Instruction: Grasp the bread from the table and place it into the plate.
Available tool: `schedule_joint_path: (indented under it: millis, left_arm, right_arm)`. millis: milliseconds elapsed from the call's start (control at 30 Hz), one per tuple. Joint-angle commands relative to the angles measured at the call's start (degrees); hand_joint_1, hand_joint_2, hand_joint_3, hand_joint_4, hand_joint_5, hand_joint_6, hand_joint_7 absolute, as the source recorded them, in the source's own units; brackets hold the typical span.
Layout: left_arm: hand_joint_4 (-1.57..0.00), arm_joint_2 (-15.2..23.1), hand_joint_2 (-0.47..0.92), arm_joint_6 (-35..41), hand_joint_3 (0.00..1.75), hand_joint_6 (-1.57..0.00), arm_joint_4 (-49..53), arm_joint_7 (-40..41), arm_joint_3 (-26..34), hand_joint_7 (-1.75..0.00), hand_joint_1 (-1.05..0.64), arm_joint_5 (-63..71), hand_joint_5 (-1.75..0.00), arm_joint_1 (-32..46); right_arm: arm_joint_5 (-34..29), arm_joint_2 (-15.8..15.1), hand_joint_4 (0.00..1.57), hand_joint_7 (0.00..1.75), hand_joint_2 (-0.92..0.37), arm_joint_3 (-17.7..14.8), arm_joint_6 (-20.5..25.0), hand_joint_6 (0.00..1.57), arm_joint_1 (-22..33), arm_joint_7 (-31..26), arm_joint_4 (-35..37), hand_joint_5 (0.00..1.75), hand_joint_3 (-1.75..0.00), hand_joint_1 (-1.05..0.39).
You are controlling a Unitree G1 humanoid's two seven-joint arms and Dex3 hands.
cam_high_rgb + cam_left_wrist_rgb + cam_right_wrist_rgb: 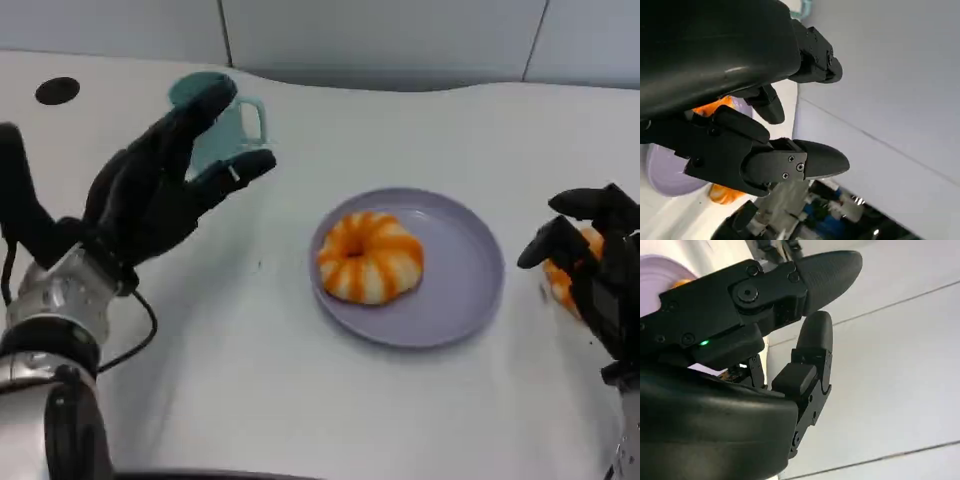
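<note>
A ring-shaped orange and white bread (369, 257) lies in the lavender plate (465, 270) at the middle of the table. A second orange bread (562, 277) lies on the table right of the plate, partly hidden by my right hand (592, 265), whose mostly closed fingers hover over it; I see no grip. My left hand (160, 190) is raised left of the plate with its fingers apart and nothing in them. In the left wrist view the plate (662, 175) and both breads (720, 104) (722, 193) peek past my left hand (740, 145). Black fingers (812, 347) reach out in the right wrist view.
A teal mug (238, 128) stands behind my left hand at the back of the white table (300, 400). A small black round mark (57, 90) sits at the far left. A pale wall rises behind the table.
</note>
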Motion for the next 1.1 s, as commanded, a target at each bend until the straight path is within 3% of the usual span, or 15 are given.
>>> schedule_joint_path:
  millis: [33,133,267,467,600,1000,1100]
  left_arm:
    - [-0.27,-0.88,0.92,0.15,0.44,-0.40,-1.53,3.01,0.38,-1.22,-0.70,0.30,-1.63,4.84]
    - [-0.36,-1.47,0.92,-1.79,0.42,-0.35,-1.61,4.31,-0.64,-1.61,-0.67,1.75,-1.73,6.54]
    - [-0.45,-1.18,0.92,-2.18,0.34,-0.39,-1.05,3.14,-1.09,-1.73,-0.67,2.64,-1.75,6.68]
    - [-0.60,-0.15,0.92,4.96,0.22,-0.47,0.18,-0.01,0.61,-1.75,-0.67,0.78,-1.75,5.21]
    - [-0.67,2.53,0.92,14.57,0.25,-0.51,1.59,-11.97,1.20,-1.75,-0.68,-0.15,-1.75,3.74]
    - [-0.69,2.78,0.92,15.43,0.25,-0.52,1.73,-13.14,1.76,-1.75,-0.67,0.41,-1.75,3.59]
    - [-0.83,5.98,0.86,11.87,0.12,-0.63,1.30,-20.92,-6.10,-1.75,-0.56,8.00,-1.75,3.98]
  right_arm:
    - [-0.02,-1.65,0.64,0.93,-0.92,-0.51,-0.61,0.77,-0.45,0.11,1.16,1.67,-0.11,-0.54]
    - [0.08,-1.73,0.63,0.95,-0.92,-0.40,-0.22,0.76,-0.40,0.22,1.46,1.68,-0.10,-0.55]
    - [0.20,-1.58,0.62,0.95,-0.92,-0.36,0.27,0.75,-0.16,-0.07,1.40,1.69,-0.08,-0.55]
    - [-0.13,-1.82,0.61,0.95,-0.92,-0.21,0.63,0.76,-0.30,-0.29,1.87,1.69,-0.08,-0.54]
    - [0.13,-2.30,0.62,0.94,-0.92,-0.53,1.25,0.76,-0.66,-0.18,2.31,1.69,-0.08,-0.54]
    - [0.16,-2.35,0.63,0.93,-0.92,-0.54,1.26,0.77,-0.70,-0.13,2.39,1.68,-0.08,-0.55]
    - [0.50,-2.47,0.63,0.92,-0.92,-0.79,1.25,0.78,-0.88,0.34,2.91,1.68,-0.07,-0.55]
